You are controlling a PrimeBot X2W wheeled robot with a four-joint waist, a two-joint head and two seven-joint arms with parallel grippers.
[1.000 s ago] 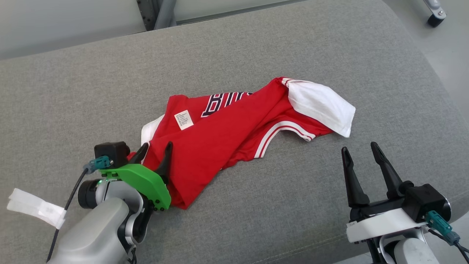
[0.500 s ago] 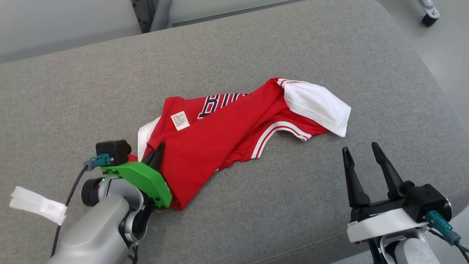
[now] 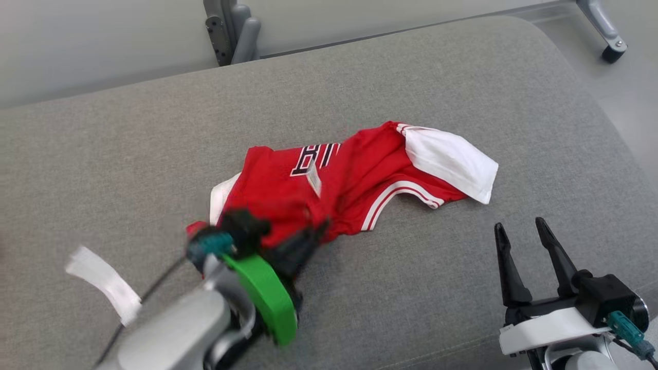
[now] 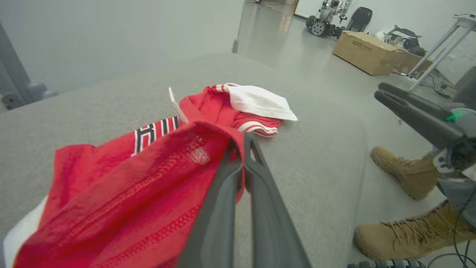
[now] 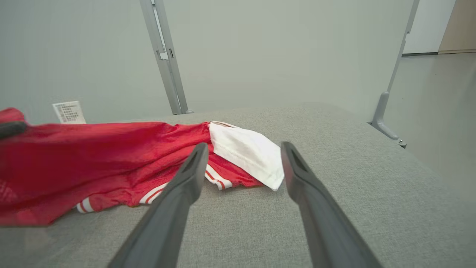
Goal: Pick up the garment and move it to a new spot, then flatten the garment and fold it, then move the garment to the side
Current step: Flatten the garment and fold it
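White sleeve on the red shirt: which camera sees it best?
The right wrist view: the white sleeve is close, big and sharp there, with its seam stitches showing. The head view shows it whole from above, but smaller. The left wrist view shows it far off and small.

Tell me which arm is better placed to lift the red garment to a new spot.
Left. The left gripper is shut on a fold of the garment, with that near edge raised. The right gripper is open and apart from the cloth, above the grey cushion.
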